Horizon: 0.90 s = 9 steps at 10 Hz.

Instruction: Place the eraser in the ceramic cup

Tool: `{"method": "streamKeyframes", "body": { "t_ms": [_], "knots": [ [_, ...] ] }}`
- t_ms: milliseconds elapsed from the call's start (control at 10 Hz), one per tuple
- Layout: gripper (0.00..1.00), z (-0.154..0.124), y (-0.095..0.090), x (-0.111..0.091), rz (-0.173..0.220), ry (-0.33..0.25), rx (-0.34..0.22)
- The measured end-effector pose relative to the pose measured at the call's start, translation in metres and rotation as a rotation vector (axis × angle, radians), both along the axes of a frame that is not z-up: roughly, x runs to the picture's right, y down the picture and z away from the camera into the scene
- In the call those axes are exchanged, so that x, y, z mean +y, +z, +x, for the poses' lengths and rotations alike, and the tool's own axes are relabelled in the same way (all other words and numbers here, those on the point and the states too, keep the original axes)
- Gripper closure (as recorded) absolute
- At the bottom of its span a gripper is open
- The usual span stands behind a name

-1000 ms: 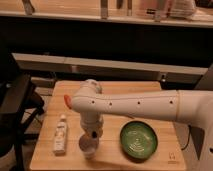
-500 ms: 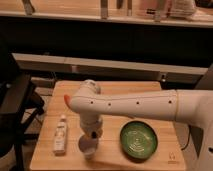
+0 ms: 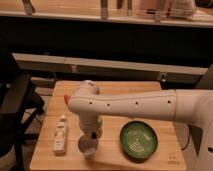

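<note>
A small wooden table (image 3: pixel 112 100) is seen from above, with a white robot arm (image 3: pixel 140 104) reaching across it from the right. The arm bends downward at its wrist, and the gripper (image 3: pixel 90 136) is held directly over the ceramic cup (image 3: pixel 88 147), a small whitish-grey cup near the table's front edge. What the gripper is grasping, if anything, cannot be told; the eraser cannot be made out. A small white bottle (image 3: pixel 60 134) is laid flat just left of the cup. A wide green ribbed bowl (image 3: pixel 138 140) is set to the right.
</note>
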<state>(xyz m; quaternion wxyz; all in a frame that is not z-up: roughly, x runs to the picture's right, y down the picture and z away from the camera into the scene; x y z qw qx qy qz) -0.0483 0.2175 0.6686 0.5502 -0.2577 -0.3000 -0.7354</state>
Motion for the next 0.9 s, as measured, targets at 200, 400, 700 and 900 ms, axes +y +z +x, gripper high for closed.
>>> {"method": "streamKeyframes", "body": {
  "t_ms": [200,400,700,900],
  "knots": [
    [0.99,-0.01,-0.012,0.001,0.0,-0.039,-0.009],
    [0.99,-0.023,-0.043,-0.002,0.011,-0.064,-0.014],
    [0.99,-0.037,-0.085,0.007,0.016,-0.084,-0.039],
    [0.89,-0.034,-0.085,0.02,-0.021,-0.076,-0.057]
  ]
}}
